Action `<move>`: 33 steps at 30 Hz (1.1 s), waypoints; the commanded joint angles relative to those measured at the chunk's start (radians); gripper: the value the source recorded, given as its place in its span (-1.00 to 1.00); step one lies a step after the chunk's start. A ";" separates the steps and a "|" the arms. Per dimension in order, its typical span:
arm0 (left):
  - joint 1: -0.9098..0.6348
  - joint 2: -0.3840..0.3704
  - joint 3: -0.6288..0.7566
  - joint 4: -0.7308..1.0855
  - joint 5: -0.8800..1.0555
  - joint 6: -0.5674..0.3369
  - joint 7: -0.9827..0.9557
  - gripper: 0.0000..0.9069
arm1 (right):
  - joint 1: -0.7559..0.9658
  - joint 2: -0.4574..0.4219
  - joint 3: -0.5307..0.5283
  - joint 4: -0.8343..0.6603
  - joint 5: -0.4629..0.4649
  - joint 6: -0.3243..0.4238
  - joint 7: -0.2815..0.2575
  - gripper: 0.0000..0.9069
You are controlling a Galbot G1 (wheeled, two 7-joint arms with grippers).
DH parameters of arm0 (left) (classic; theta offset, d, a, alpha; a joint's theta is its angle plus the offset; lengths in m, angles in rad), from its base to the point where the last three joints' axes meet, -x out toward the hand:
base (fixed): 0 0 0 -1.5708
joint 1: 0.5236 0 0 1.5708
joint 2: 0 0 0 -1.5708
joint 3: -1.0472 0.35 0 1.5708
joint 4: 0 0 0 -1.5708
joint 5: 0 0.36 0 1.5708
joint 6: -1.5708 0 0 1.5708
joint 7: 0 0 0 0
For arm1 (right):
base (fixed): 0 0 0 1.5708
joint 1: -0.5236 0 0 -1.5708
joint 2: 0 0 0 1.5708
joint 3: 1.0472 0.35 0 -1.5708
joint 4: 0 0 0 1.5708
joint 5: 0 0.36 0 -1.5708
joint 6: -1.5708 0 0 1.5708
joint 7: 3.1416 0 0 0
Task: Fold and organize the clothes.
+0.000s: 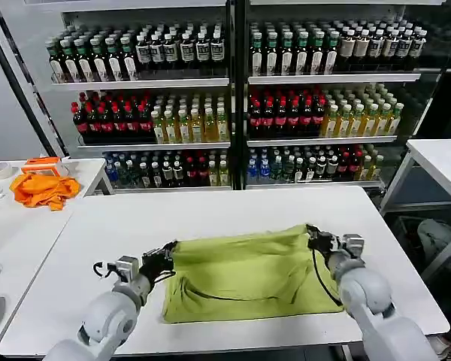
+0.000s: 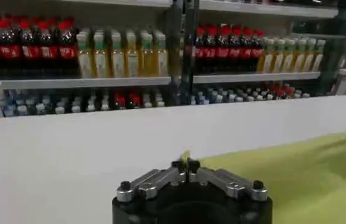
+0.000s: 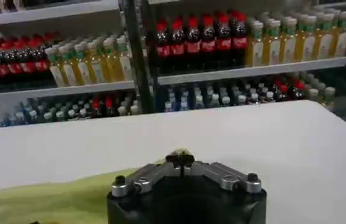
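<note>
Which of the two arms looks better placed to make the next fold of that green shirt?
Neither alone: the left gripper pinches the yellow-green cotton T-shirt at its left corner, the right gripper at its right corner. Both seem equally placed, so they would likely fold together.

no legible text, bottle labels point(image 1: 210, 49) on the shelves too small to read
</note>
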 commanded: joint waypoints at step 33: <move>0.161 -0.001 0.005 -0.034 0.162 -0.009 0.023 -0.98 | 0.217 0.120 -0.170 -0.213 0.033 -0.027 0.050 1.00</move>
